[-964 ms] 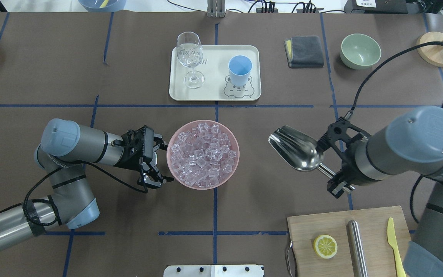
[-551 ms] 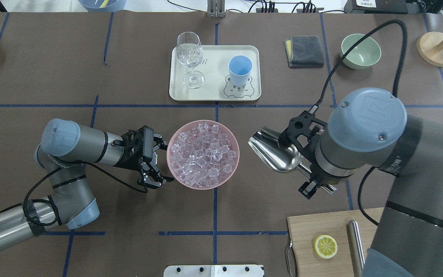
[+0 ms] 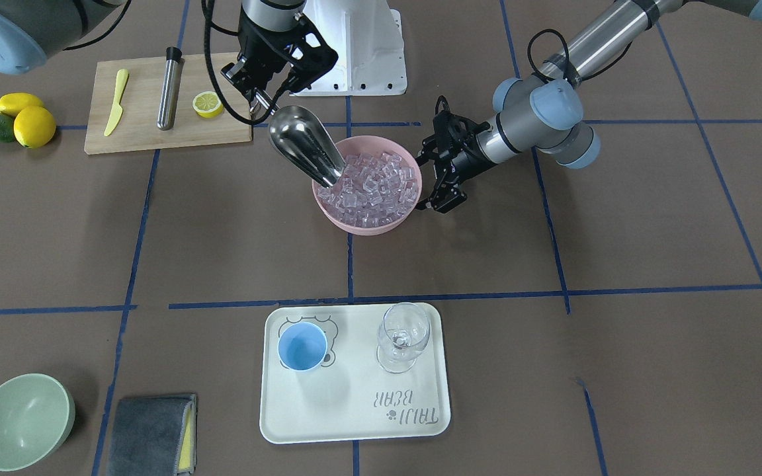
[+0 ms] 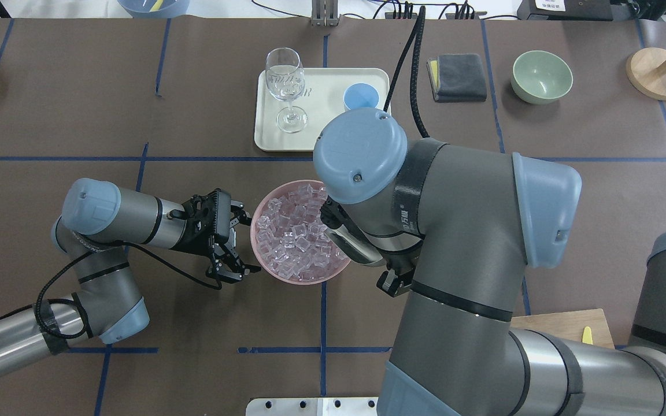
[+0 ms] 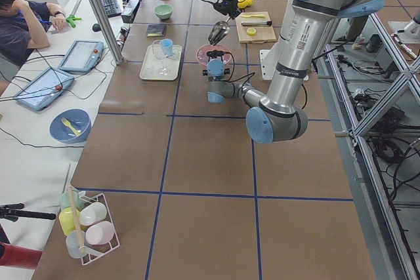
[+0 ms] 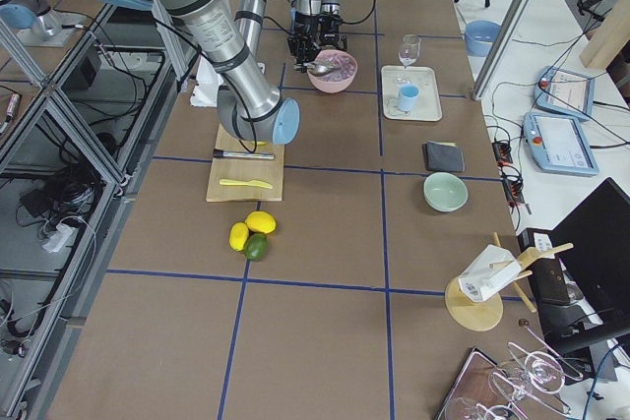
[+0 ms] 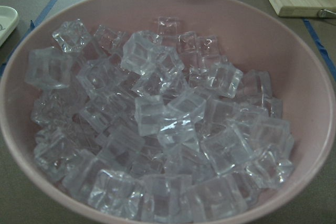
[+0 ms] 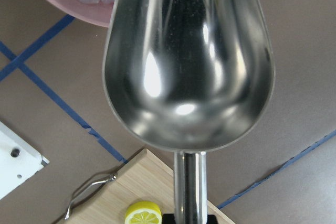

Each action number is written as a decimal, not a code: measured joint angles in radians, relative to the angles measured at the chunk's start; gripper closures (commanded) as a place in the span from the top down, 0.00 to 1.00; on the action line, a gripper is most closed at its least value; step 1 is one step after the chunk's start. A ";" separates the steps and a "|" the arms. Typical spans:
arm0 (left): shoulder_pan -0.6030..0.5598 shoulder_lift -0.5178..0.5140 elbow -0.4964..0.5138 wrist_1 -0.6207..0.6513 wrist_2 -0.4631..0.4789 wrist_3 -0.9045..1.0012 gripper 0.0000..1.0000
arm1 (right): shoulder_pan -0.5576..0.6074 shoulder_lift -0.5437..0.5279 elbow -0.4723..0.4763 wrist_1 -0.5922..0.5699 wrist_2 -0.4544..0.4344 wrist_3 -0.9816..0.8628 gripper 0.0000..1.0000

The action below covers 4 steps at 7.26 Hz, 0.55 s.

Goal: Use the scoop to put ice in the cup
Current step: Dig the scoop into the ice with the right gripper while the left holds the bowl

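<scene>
The scoop [image 3: 305, 149] is gripped by its handle in the right hand [image 3: 256, 99], its empty mouth pointed down and away at the ice [image 3: 374, 182] just ahead, with the cup [image 3: 302, 346] farther out.

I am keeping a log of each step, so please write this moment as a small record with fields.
scoop: empty, tilted front end down, its tip at the edge of the pink bowl; contact with ice unclear
right gripper: fingers shut on the scoop's handle
left gripper: fingers open, beside the pink bowl
ice: heaped in the pink bowl
cup: upright on the tray, empty
</scene>
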<state>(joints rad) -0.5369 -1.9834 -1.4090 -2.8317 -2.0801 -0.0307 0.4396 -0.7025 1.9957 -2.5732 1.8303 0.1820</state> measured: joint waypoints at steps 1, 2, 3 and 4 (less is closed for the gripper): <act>0.000 0.000 0.001 0.000 0.000 0.000 1.00 | 0.000 0.012 -0.024 -0.024 -0.004 -0.067 0.00; 0.000 0.000 0.002 0.000 0.000 0.000 1.00 | 0.000 0.024 -0.053 -0.034 -0.006 -0.107 0.00; 0.000 0.000 0.002 0.000 0.000 0.000 1.00 | 0.000 0.035 -0.075 -0.042 -0.008 -0.124 0.00; 0.000 0.000 0.002 0.000 0.000 0.000 1.00 | 0.001 0.042 -0.087 -0.050 -0.013 -0.133 0.00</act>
<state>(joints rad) -0.5369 -1.9834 -1.4067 -2.8317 -2.0801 -0.0307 0.4407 -0.6606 1.9083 -2.6232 1.8176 0.0492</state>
